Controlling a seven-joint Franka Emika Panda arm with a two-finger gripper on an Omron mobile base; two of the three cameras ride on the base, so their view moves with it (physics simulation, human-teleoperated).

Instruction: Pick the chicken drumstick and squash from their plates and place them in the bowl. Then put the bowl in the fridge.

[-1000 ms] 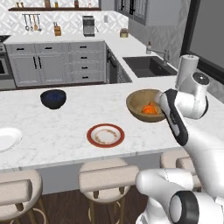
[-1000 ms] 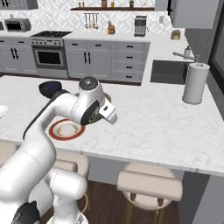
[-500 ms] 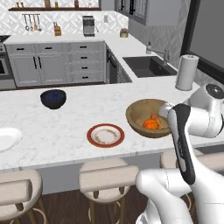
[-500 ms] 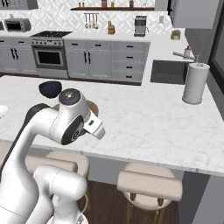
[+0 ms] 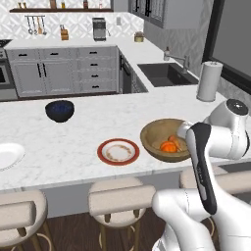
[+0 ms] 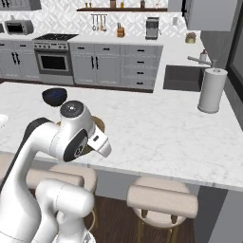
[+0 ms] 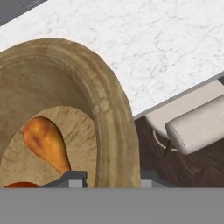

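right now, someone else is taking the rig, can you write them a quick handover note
Gripper: fingers straddle the near rim of the wide tan wooden bowl, apparently gripping it.
Golden-brown chicken drumstick and small orange squash both lie in the bowl, which is held above the counter, near its edge.
Red-rimmed plate and plain white plate hold no food.
Done: both foods moved.
Left: carry the bowl to the fridge.

The bowl (image 7: 107, 113) looks like tan wood, matt, with streaky grain along its thick rim; the chicken drumstick (image 7: 46, 143) has a smooth golden-brown skin with a faint sheen; the bench (image 5: 98, 122) is white marble with fine grey veins, polished; the rimmed plate (image 5: 117, 151) seems glazed ceramic, reddish edge, speckled beige centre; the stool seat (image 7: 197, 127) looks like pale matt cloth.
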